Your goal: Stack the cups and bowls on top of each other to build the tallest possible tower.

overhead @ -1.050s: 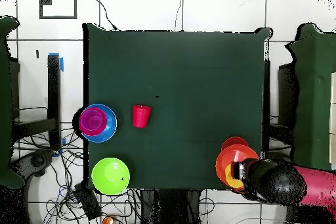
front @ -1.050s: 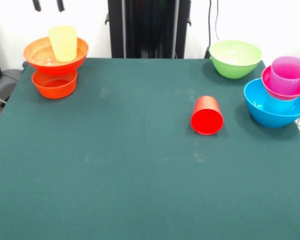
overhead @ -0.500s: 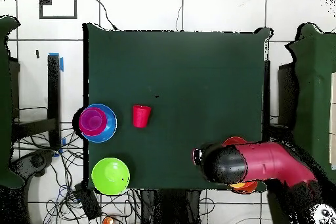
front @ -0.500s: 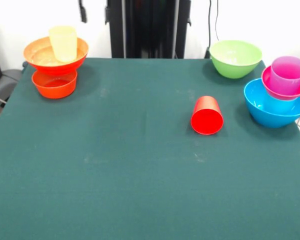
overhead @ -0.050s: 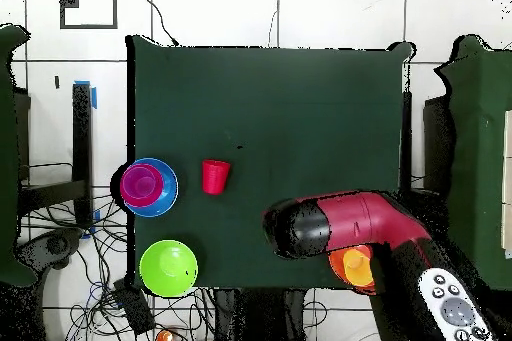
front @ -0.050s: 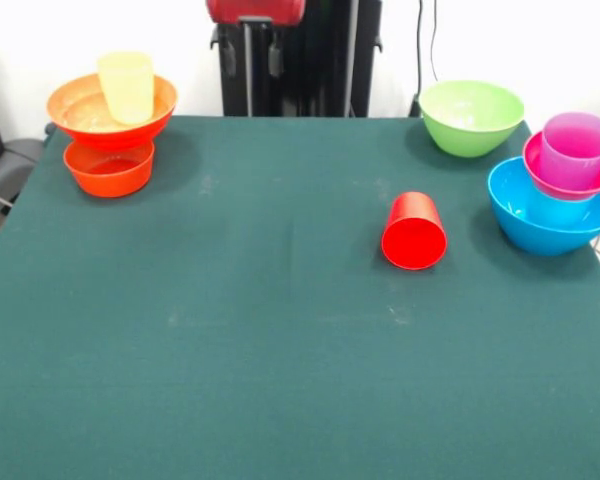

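A red cup lies on its side right of the table's middle, mouth toward the camera. At the far left a yellow cup stands in a wide orange bowl, which rests on a small orange bowl. On the right, a purple cup sits in a magenta bowl inside a blue bowl. A lime green bowl stands at the far right. My gripper hangs open and empty over the far edge, well apart from every piece. From above, the arm covers part of the orange stack.
The green cloth table ends close to the blue bowl on the right and the orange stack on the left. In the overhead view, cables and a chair lie beyond the table's edge near the blue bowl.
The arm has swung away from above the orange stack and along the far edge toward the table's middle. The cups and bowls have not moved.
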{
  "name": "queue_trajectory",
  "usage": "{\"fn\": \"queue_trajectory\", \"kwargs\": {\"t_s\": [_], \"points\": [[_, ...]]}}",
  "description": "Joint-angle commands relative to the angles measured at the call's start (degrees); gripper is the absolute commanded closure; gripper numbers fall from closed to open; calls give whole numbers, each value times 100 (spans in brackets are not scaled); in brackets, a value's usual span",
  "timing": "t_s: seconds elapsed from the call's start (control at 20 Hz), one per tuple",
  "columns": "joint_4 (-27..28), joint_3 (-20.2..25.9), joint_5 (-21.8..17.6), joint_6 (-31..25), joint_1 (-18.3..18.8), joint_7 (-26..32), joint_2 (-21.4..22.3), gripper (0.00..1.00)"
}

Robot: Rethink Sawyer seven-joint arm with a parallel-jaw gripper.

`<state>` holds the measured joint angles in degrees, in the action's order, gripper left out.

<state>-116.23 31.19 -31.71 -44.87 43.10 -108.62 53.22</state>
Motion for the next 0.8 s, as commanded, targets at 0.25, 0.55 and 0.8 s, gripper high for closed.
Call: {"fn": "queue_trajectory", "kwargs": {"t_s": [0.25, 0.55, 0.8], "points": [[749, -867, 267, 431, -1113, -1877, -946, 0], [271, -1198, 439, 840, -1769, -2521, -923, 0], [-151, -1191, 908, 1051, -2148, -2722, -701, 0]]}}
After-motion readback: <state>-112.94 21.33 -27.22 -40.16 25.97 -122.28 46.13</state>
